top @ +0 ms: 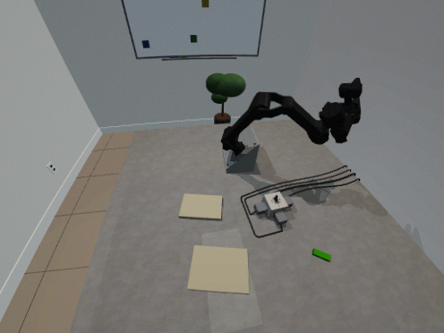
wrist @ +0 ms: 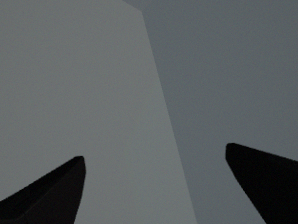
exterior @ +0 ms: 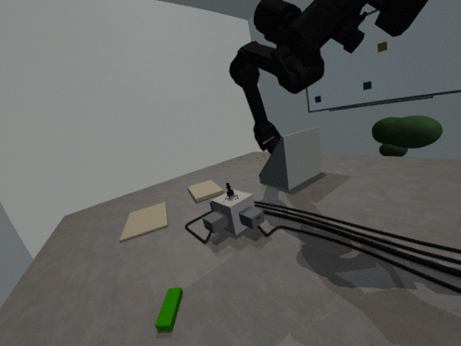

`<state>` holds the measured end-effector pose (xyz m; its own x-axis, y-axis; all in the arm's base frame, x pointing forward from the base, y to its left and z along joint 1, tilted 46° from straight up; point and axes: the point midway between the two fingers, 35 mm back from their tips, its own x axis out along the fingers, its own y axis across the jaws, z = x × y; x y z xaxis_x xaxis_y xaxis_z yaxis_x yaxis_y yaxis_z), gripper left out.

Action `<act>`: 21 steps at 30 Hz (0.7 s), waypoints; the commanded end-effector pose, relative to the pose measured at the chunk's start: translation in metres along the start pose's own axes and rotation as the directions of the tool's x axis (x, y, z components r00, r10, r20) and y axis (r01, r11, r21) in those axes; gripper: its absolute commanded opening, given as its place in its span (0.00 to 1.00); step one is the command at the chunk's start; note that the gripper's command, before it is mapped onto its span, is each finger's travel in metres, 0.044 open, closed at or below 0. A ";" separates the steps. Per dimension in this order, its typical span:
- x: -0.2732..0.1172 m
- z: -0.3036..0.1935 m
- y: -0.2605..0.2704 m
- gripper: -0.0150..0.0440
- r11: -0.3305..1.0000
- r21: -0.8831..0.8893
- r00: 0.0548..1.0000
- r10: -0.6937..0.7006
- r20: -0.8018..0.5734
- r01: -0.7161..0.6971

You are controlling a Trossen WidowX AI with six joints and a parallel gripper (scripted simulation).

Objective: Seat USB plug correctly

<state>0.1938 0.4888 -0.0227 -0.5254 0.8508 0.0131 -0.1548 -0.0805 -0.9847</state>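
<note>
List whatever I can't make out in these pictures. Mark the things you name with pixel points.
- Plug's point(top: 276, 198) point(exterior: 229, 190) lower end: hidden inside the power cube point(top: 282, 206) point(exterior: 239, 218), top and exterior.
- Plug's orientation: too small, top and exterior.
- Black cables' point(top: 346, 166) point(exterior: 372, 246) far ends: cut off by the right edge, exterior.
- Arm's point(top: 302, 115) point(exterior: 302, 70) upper part: cut off by the top edge, exterior.

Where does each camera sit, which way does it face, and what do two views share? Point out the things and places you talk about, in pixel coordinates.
Top: high, looking obliquely down across the table point(top: 157, 170) point(exterior: 93, 260); the arm point(top: 247, 120) point(exterior: 256, 103) shows.
Exterior: lower, beside the table, looking across it; arm overhead.
Wrist: on the arm, apparently facing a wall corner; open jaws at both lower sides.
Top and exterior share the power cube point(top: 283, 204) point(exterior: 236, 223) and green block point(top: 321, 255) point(exterior: 169, 309).
</note>
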 end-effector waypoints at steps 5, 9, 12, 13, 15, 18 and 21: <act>-0.023 -0.047 0.008 1.00 0.959 0.283 0.968 0.082 -0.236 -0.013; -0.074 -0.093 0.034 1.00 0.815 0.577 0.810 0.302 -0.503 0.054; -0.112 -0.104 0.054 1.00 0.703 0.700 0.664 0.466 -0.584 0.123; -0.123 -0.105 0.059 1.00 0.674 0.725 0.624 0.507 -0.594 0.142; -0.143 -0.105 0.068 1.00 0.619 0.764 0.543 0.586 -0.602 0.179; -0.172 -0.099 0.080 1.00 0.543 0.807 0.422 0.691 -0.587 0.234; -0.201 -0.088 0.089 1.00 0.472 0.833 0.301 0.781 -0.547 0.287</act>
<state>0.3342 0.4236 -0.1200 0.0861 0.7645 -0.6389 -0.8028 -0.3265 -0.4989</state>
